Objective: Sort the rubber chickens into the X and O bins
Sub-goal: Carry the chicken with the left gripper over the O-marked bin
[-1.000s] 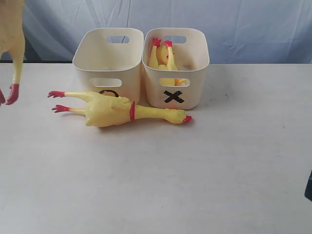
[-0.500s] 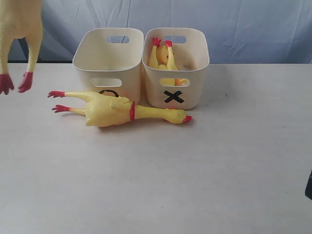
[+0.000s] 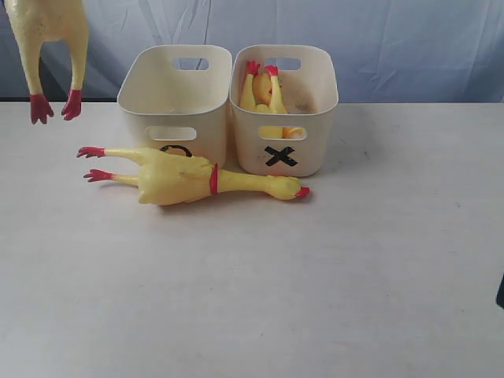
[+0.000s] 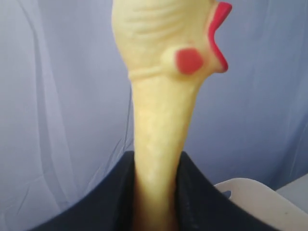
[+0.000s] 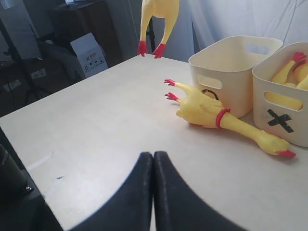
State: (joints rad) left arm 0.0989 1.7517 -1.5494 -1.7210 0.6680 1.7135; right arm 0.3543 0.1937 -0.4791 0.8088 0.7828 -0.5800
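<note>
One large rubber chicken (image 3: pixel 51 35) hangs feet-down in the air at the far left, left of the bins. My left gripper (image 4: pixel 156 166) is shut on its neck (image 4: pixel 159 125), with the head (image 4: pixel 166 33) past the fingers. A second large chicken (image 3: pixel 189 178) lies on the table in front of the O bin (image 3: pixel 175 98), hiding most of the O mark. The small chicken (image 3: pixel 264 88) stands feet-up inside the X bin (image 3: pixel 283 110). My right gripper (image 5: pixel 153 156) is shut and empty, high over the table, apart from the lying chicken (image 5: pixel 211 113).
A pale tabletop (image 3: pixel 315 276) spreads in front of the bins, with a blue-grey cloth backdrop (image 3: pixel 409 39) behind. Off the table's left edge stand dark equipment and a cardboard box (image 5: pixel 89 53).
The hanging chicken has risen and moved right, towards the O bin. The lying chicken, the bins and the right gripper have not moved.
</note>
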